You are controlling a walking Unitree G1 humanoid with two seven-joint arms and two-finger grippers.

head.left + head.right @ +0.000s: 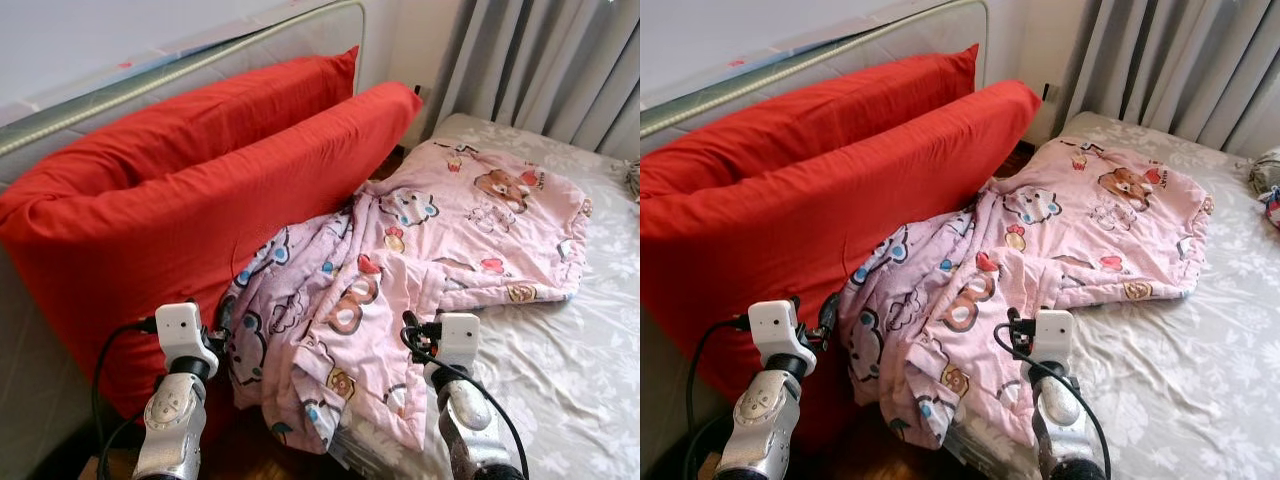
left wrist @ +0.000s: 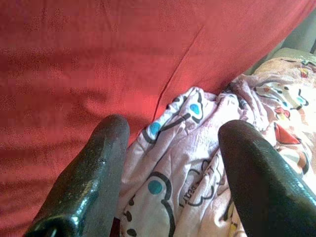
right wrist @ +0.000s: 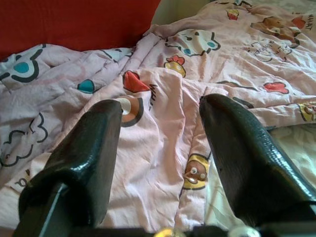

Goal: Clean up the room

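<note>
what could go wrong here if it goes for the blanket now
The pink blanket hangs off the bed edge, partly against the red cushions, so a pull could drag it to the floor or tip a cushion. The left gripper is open at the fold where blanket meets cushion and might pinch red fabric too. The right gripper, open over bunched folds, may catch only a loose layer.

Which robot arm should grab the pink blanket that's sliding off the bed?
Probably the right: its end effector is open directly over the pink blanket. The left end effector points at the blanket's edge beside the red pillows.
</note>
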